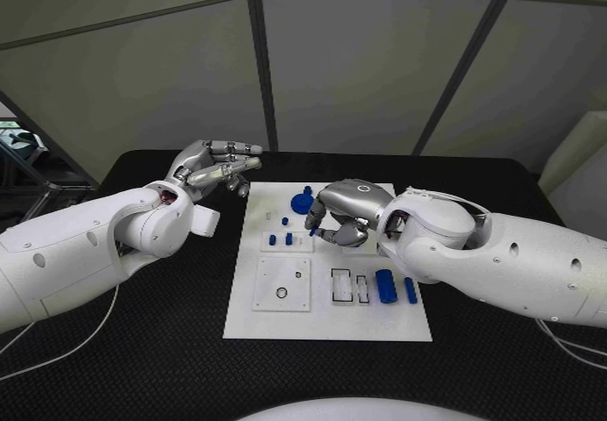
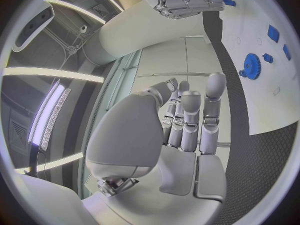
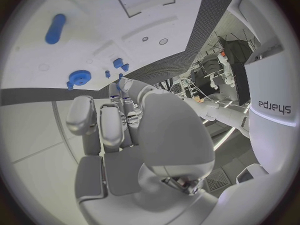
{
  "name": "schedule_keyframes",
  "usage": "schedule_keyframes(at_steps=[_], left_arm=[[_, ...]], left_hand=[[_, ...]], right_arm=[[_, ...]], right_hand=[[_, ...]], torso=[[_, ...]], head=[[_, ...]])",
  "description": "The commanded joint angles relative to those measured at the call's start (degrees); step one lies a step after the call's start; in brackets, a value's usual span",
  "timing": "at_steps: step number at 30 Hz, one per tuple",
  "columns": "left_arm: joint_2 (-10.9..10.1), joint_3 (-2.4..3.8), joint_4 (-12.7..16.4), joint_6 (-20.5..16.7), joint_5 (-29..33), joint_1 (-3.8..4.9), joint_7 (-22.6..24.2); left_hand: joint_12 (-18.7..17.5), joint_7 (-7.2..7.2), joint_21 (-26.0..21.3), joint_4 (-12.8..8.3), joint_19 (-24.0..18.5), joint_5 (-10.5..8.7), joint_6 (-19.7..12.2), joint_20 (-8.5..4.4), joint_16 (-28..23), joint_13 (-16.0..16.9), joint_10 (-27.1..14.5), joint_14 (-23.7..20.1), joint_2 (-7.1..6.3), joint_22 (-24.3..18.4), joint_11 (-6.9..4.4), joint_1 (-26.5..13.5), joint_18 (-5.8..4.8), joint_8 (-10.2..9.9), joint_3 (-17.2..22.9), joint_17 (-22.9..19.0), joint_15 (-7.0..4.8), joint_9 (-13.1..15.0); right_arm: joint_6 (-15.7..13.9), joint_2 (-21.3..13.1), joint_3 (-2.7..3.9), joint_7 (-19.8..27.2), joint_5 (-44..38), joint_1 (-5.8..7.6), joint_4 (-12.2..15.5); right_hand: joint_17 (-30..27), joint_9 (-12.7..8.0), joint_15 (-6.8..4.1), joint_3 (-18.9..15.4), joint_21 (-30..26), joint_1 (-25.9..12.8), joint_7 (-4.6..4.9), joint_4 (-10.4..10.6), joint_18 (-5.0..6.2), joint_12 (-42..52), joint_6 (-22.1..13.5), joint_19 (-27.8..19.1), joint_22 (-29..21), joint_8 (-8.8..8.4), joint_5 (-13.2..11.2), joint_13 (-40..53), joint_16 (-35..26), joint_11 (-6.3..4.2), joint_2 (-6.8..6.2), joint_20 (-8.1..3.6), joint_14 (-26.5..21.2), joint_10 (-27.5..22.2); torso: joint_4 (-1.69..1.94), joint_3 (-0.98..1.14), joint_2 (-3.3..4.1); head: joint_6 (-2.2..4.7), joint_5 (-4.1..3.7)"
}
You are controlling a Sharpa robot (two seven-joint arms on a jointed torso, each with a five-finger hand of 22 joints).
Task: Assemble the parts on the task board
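Black table (image 1: 152, 351) bears white task board (image 1: 329, 320); left robot hand (image 1: 217, 165) released, right robot hand (image 1: 339, 213) pinching blue part (image 1: 312, 231)

One task board (image 1: 326, 320) lies on one black table (image 1: 152, 368). One blue gear (image 1: 301, 203) sits on the board. Three small blue pegs (image 1: 287, 239) stand near its middle, possibly more behind the right hand (image 1: 341, 215). Two blue cylinders (image 1: 386, 286) lie side by side. Two hands present, counting the left hand (image 1: 217, 165).
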Motion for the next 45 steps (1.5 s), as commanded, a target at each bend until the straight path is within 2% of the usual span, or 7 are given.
schedule_keyframes(at_steps=[1,3,8,15,24,31,45], left_arm=[[0.5,0.05,0.0,0.8,0.2,0.14,0.1],[0.8,0.05,-0.1,0.8,0.2,0.19,0.1],[1.2,0.06,-0.2,0.9,0.2,0.24,0.2],[1.5,0.06,-0.3,1.1,0.2,0.27,0.2],[1.7,0.06,-0.4,1.3,0.2,0.27,0.2],[1.7,0.06,-0.5,1.4,0.2,0.27,0.2],[1.7,0.06,-0.5,1.6,0.2,0.27,0.1]], left_hand=[[0.4,0.08,-0.1,-0.3,-0.3,-0.07,0.0,0.09,-0.3,0.0,-0.4,-0.4,0.43,0.0,0.13,-0.2,2.15,0.1,-0.2,0.0,0.1,-0.1],[0.4,0.08,-0.1,-0.3,-0.3,-0.07,0.0,0.09,-0.3,0.0,-0.4,-0.4,0.43,0.0,0.13,-0.2,2.15,0.1,-0.2,0.0,0.1,-0.1],[0.4,0.08,-0.1,-0.3,-0.3,-0.07,0.0,0.09,-0.3,0.0,-0.4,-0.4,0.43,0.0,0.13,-0.2,2.15,0.1,-0.2,0.0,0.1,-0.1],[0.6,0.11,-0.2,-0.3,-0.3,-0.07,0.0,0.11,-0.3,0.1,-0.5,-0.4,0.53,0.0,0.16,-0.2,2.14,0.1,-0.2,-0.1,0.12,-0.1],[0.6,0.11,-0.2,-0.3,-0.3,-0.07,0.0,0.11,-0.3,0.1,-0.5,-0.4,0.53,0.0,0.16,-0.2,2.14,0.1,-0.2,-0.1,0.12,-0.1],[0.7,0.12,-0.2,-0.3,-0.3,-0.08,0.1,0.13,-0.3,0.2,-0.6,-0.4,0.59,0.0,0.17,-0.3,2.14,0.1,-0.2,-0.1,0.15,-0.1],[0.7,0.12,-0.2,-0.3,-0.3,-0.08,0.1,0.14,-0.3,0.2,-0.6,-0.4,0.6,0.0,0.17,-0.3,2.14,0.1,-0.2,-0.1,0.15,-0.1]], right_arm=[[2.2,0.9,-0.28,0.9,1.6,-1.02,0.0],[2.7,1.7,-0.42,1.1,1.6,-1.83,-0.2],[3.2,3.2,-0.59,1.5,1.2,-3.33,-1.0],[4.3,4.7,-0.73,1.4,0.5,-4.16,-1.9],[5.7,5.3,-0.86,1.0,-0.3,-4.36,-2.4],[6.9,5.5,-0.91,0.8,-0.6,-4.41,-2.6],[7.5,5.8,-1.02,-0.5,-3.3,-4.45,-3.1]], right_hand=[[-0.1,-0.1,-0.22,0.4,0.3,-0.1,0.1,0.1,-0.95,0.0,0.4,0.3,0.2,-0.2,0.2,0.0,0.3,-0.31,-0.33,0.08,2.3,0.6],[-0.1,-0.1,-0.21,0.4,0.3,-0.1,0.11,0.1,-0.95,-0.1,0.3,0.3,0.2,-0.21,0.2,0.0,0.3,-0.31,-0.34,0.08,2.3,0.6],[-0.3,-0.1,-0.2,0.4,0.4,-0.1,0.1,0.0,-0.98,-0.1,0.3,0.4,0.3,-0.23,0.4,0.1,0.2,-0.32,-0.44,0.1,2.3,0.6],[-0.4,-0.1,-0.19,0.4,0.5,-0.2,0.13,-0.1,-1.0,-0.1,0.2,0.4,0.5,-0.23,0.5,0.1,0.2,-0.29,-0.57,0.12,2.2,0.6],[-0.6,-0.1,-0.16,0.3,0.6,-0.4,0.17,-0.2,-0.99,-0.2,0.2,0.4,0.5,-0.24,0.6,0.1,0.1,-0.26,-0.73,0.15,2.2,0.5],[-0.5,-0.1,-0.15,0.2,0.6,-0.4,0.18,-0.2,-0.99,-0.2,0.2,0.4,0.5,-0.24,0.6,0.1,0.1,-0.25,-0.76,0.16,2.2,0.5],[-0.5,-0.1,-0.13,0.2,0.6,-0.6,0.18,-0.1,-1.01,-0.2,0.2,0.4,0.5,-0.21,0.6,0.1,0.2,-0.25,-0.73,0.19,2.2,0.6]], torso=[[-0.02,-0.04,0.03],[-0.12,0.0,-0.03],[-0.23,0.11,0.02],[-0.1,0.12,-0.06],[-0.15,0.15,-0.02],[-0.18,0.09,-0.04],[-0.11,0.11,-0.05]], head=[[-0.22,0.61],[-0.43,1.03],[-0.72,1.43],[-1.12,1.78],[-1.45,2.0],[-1.52,1.98],[-1.88,2.08]])
